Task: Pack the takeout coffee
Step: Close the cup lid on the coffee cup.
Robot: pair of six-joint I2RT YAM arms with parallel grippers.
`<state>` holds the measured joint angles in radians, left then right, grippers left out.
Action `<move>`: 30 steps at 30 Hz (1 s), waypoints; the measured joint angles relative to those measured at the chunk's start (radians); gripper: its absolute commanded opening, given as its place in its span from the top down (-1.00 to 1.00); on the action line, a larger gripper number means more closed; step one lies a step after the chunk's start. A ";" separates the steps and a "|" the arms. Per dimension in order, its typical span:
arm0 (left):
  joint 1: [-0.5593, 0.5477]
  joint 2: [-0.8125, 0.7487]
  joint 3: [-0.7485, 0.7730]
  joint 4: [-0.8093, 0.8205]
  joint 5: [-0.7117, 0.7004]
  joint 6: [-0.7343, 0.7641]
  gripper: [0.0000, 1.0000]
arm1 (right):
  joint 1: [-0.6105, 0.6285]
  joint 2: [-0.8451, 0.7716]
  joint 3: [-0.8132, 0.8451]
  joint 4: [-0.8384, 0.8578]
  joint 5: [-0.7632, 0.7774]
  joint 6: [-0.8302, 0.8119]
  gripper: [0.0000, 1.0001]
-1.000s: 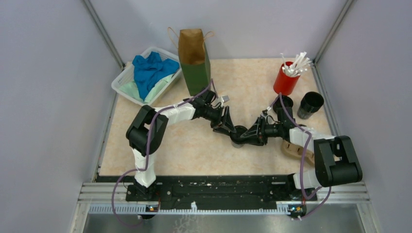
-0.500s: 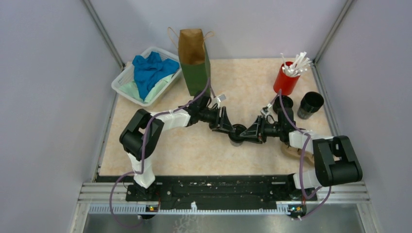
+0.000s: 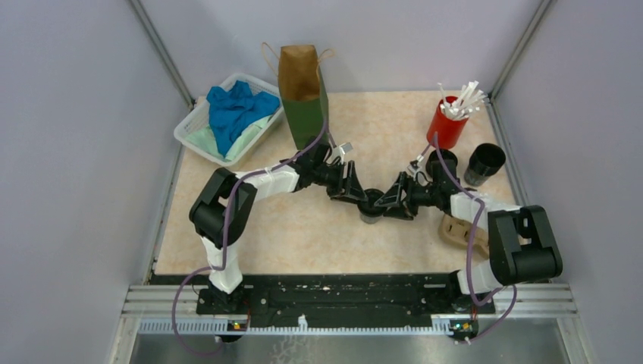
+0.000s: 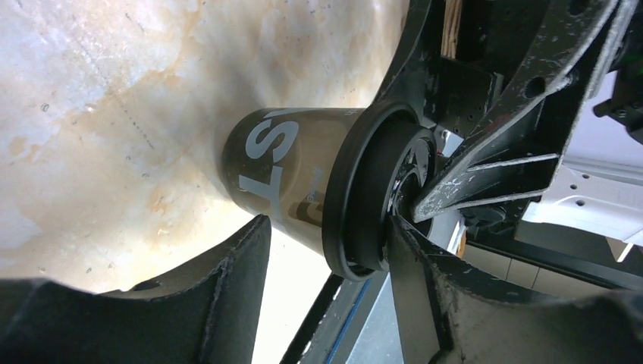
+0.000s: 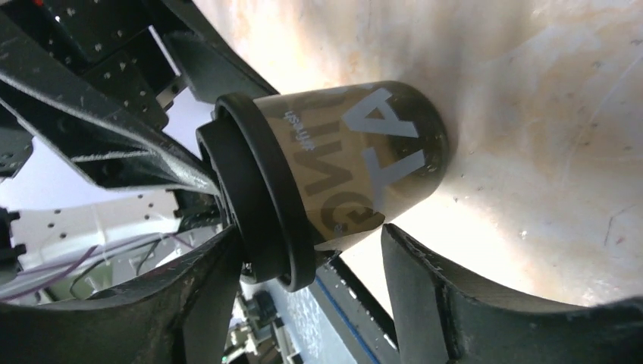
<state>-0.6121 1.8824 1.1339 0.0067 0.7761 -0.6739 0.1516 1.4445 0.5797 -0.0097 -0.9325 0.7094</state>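
Observation:
One takeout coffee cup (image 3: 371, 205), black with a round black lid, stands upright mid-table between both grippers. My left gripper (image 3: 359, 192) reaches it from the left and my right gripper (image 3: 388, 203) from the right. In the left wrist view the cup (image 4: 280, 174) shows pale lettering. My left gripper (image 4: 327, 224) is open there: one finger rests on the lid top, and a gap separates the other from the wall. My right gripper (image 5: 311, 231) stands open round the same cup (image 5: 364, 167), one finger by the lid, the other clear of the wall.
A green and brown paper bag (image 3: 302, 95) stands open at the back. A red cup of white sticks (image 3: 447, 121) and two black lidless cups (image 3: 485, 163) sit back right. A tan carrier (image 3: 455, 231) lies under my right arm. A white bin of cloths (image 3: 227, 117) is back left.
Both grippers and the cup have shifted slightly toward the back of the table. My right gripper's jaws have widened round the cup.

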 measured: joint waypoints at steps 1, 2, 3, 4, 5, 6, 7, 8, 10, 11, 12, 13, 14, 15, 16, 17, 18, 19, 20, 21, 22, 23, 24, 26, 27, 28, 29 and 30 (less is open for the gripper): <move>0.000 0.000 0.014 -0.032 -0.008 0.008 -0.32 | 0.000 0.000 0.009 -0.019 0.016 -0.012 -0.43; -0.002 0.000 0.024 -0.055 -0.013 0.016 -0.38 | 0.000 0.000 0.015 -0.031 0.027 -0.020 -0.47; -0.004 0.000 0.037 -0.084 -0.023 0.023 -0.43 | 0.000 0.000 0.024 -0.045 0.037 -0.030 -0.52; -0.005 0.000 0.048 -0.108 -0.031 0.031 -0.47 | 0.000 0.001 0.031 -0.055 0.042 -0.036 -0.57; -0.007 0.001 0.061 -0.135 -0.041 0.041 -0.49 | 0.000 0.001 0.040 -0.066 0.045 -0.041 -0.60; -0.008 0.002 0.068 -0.152 -0.047 0.046 -0.53 | 0.000 0.001 0.047 -0.074 0.048 -0.046 -0.61; -0.009 0.004 0.077 -0.172 -0.053 0.050 -0.58 | 0.000 0.001 0.058 -0.090 0.050 -0.054 -0.62; -0.009 0.005 0.085 -0.189 -0.057 0.055 -0.63 | 0.000 0.001 0.066 -0.099 0.051 -0.059 -0.63; -0.009 0.006 0.097 -0.219 -0.066 0.066 -0.73 | -0.003 0.001 0.084 -0.120 0.050 -0.066 -0.64; -0.008 0.006 0.102 -0.234 -0.068 0.071 -0.78 | -0.004 0.001 0.093 -0.127 0.049 -0.070 -0.66; -0.009 0.006 0.108 -0.252 -0.071 0.075 -0.83 | -0.004 0.001 0.100 -0.135 0.049 -0.073 -0.67; -0.008 0.006 0.112 -0.264 -0.075 0.079 -0.86 | -0.004 0.000 0.109 -0.148 0.049 -0.080 -0.68; -0.008 0.006 0.117 -0.279 -0.078 0.083 -0.89 | -0.004 0.000 0.113 -0.155 0.049 -0.085 -0.68; -0.008 0.006 0.124 -0.295 -0.082 0.087 -0.90 | -0.004 -0.002 0.117 -0.164 0.049 -0.092 -0.68; -0.008 0.005 0.129 -0.306 -0.085 0.092 -0.92 | -0.004 -0.003 0.117 -0.169 0.049 -0.098 -0.68; -0.008 0.006 0.135 -0.320 -0.088 0.098 -0.94 | -0.005 -0.003 0.118 -0.180 0.049 -0.106 -0.68; -0.008 0.005 0.140 -0.330 -0.089 0.100 -0.96 | -0.005 -0.003 0.119 -0.192 0.050 -0.113 -0.68; -0.007 0.005 0.143 -0.339 -0.091 0.103 -0.96 | -0.005 -0.003 0.122 -0.207 0.051 -0.120 -0.67; -0.007 0.005 0.148 -0.351 -0.093 0.106 -0.96 | -0.006 -0.003 0.124 -0.223 0.055 -0.134 -0.67; -0.006 0.005 0.151 -0.359 -0.095 0.109 -0.96 | -0.006 -0.003 0.129 -0.238 0.060 -0.144 -0.66; -0.006 0.005 0.156 -0.370 -0.097 0.113 -0.95 | -0.006 -0.003 0.132 -0.255 0.069 -0.158 -0.63; -0.005 0.006 0.163 -0.383 -0.101 0.120 -0.95 | -0.006 -0.003 0.139 -0.275 0.077 -0.170 -0.60; -0.005 0.005 0.167 -0.389 -0.105 0.124 -0.95 | -0.006 -0.003 0.146 -0.293 0.086 -0.180 -0.58; -0.005 0.005 0.176 -0.401 -0.109 0.128 -0.96 | -0.006 -0.003 0.161 -0.325 0.101 -0.200 -0.57; -0.005 0.005 0.179 -0.405 -0.109 0.128 -0.96 | -0.006 -0.003 0.168 -0.340 0.109 -0.209 -0.57; -0.005 0.005 0.182 -0.407 -0.109 0.128 -0.96 | -0.006 -0.003 0.174 -0.352 0.114 -0.214 -0.58; -0.005 0.005 0.183 -0.409 -0.109 0.128 -0.97 | -0.006 -0.003 0.176 -0.356 0.118 -0.219 -0.58; -0.005 0.005 0.188 -0.412 -0.108 0.128 -0.97 | -0.006 -0.003 0.178 -0.359 0.122 -0.220 -0.59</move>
<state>-0.6167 1.8877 1.3224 -0.4057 0.6678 -0.5461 0.1455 1.4410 0.7578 -0.3687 -0.8101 0.4889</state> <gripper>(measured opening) 0.980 0.788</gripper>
